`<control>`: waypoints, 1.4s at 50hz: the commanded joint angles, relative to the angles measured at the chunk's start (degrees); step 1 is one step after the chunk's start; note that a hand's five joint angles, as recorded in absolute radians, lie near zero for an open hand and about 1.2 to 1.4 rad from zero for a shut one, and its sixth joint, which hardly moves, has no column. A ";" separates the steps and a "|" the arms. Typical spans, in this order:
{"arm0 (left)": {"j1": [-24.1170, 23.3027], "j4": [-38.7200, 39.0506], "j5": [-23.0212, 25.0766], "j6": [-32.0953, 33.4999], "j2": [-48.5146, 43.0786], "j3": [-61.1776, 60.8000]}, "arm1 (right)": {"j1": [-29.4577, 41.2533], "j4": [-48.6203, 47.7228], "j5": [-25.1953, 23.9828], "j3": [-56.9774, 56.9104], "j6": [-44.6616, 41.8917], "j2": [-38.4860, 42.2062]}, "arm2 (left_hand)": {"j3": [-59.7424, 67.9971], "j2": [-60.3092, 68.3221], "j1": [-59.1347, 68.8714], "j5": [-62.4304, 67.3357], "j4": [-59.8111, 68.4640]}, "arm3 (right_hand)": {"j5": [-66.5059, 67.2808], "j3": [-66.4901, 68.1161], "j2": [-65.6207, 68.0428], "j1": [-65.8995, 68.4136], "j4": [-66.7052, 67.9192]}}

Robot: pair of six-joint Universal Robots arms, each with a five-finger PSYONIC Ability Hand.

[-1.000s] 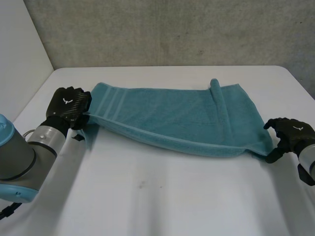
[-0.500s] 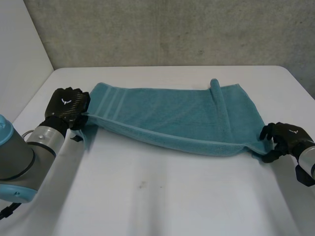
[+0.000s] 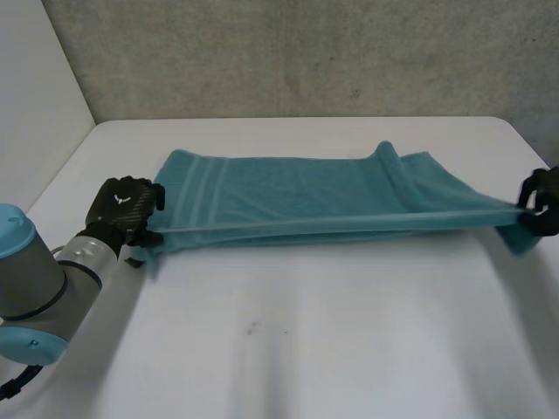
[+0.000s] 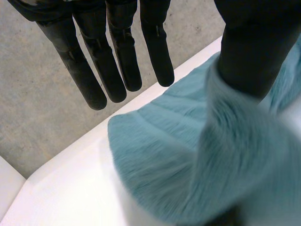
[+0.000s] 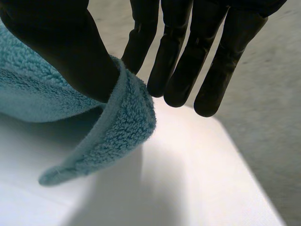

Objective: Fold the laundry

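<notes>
Head view: towel (image 3: 297, 196) between robot hands (image 3: 127, 202) (image 3: 541, 199)

No legible txt here.
I only make out a small white logo mark (image 3: 116, 198) on back of left hand (image 3: 127, 209), no letters/nos.

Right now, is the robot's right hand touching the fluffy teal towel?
Touching. In the right wrist view, the right hand pinches an edge of the fluffy teal towel between thumb and fingers.

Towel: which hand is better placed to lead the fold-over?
Probably right: the right hand pinches its towel corner up, clear of the table; the left hand holds its corner lower.
</notes>
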 commanded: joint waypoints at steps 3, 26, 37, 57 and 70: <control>0.23 -4.34 -0.10 2.65 0.08 -0.78 | -5.02 -0.26 0.07 0.07 -0.28 -1.82 | 2.78 3.16 2.49 4.02 3.38 | 15.25 12.15 12.46 25.70 11.72; 0.05 -9.53 -6.77 11.53 15.16 -1.05 | -4.58 6.85 0.07 -1.68 -5.01 -10.25 | 39.26 39.63 38.97 40.50 39.86 | 15.25 12.15 12.46 25.70 11.72; 1.81 -19.71 -6.25 11.44 40.13 1.32 | -4.93 34.26 -0.81 -17.23 -22.59 -21.77 | 39.26 39.63 38.97 40.50 39.86 | 15.25 12.15 12.46 25.70 11.72; 2.08 -27.90 -2.73 16.71 13.02 4.65 | 9.74 49.05 12.62 -22.86 -45.28 2.11 | 39.26 39.63 38.97 40.50 39.86 | 15.25 12.15 12.46 25.70 11.72; -2.93 -22.91 -10.64 16.81 0.60 47.97 | 20.91 25.40 26.00 -65.07 -37.67 14.88 | 39.26 39.63 38.97 40.50 39.86 | 15.25 12.15 12.46 25.70 11.72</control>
